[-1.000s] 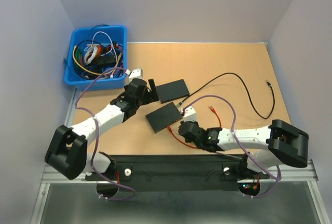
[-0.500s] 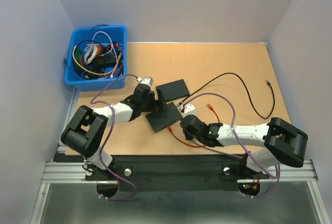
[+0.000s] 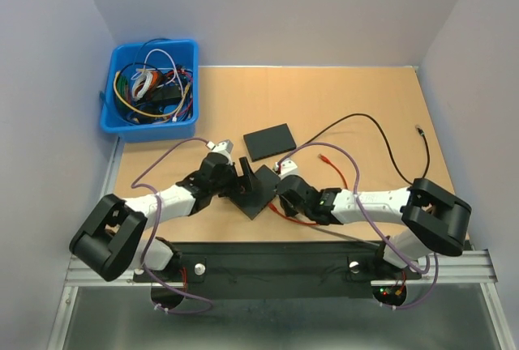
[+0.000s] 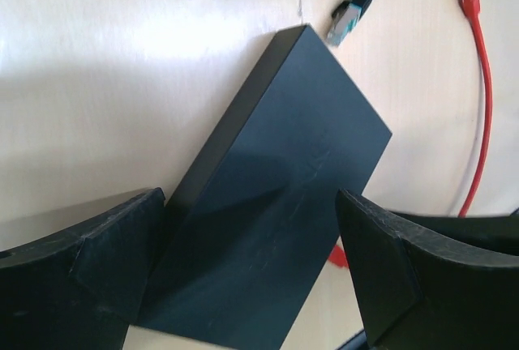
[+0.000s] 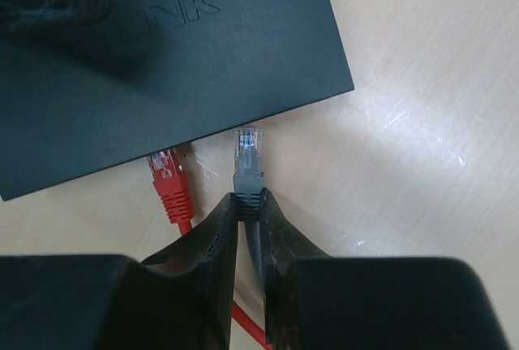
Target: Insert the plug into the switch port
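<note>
Tan tabletop (image 3: 340, 99), switch (image 4: 276, 188), plug (image 5: 248, 160) in right gripper (image 5: 247, 198)

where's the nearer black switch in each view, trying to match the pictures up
Top external: the nearer black switch sits lower centre of the picture.
Left wrist: it fills the middle, between the open left gripper's jaws.
Right wrist: top left, just ahead of the plug shut in the right gripper.
Shared landmark: the red cable beside the switch.
</note>
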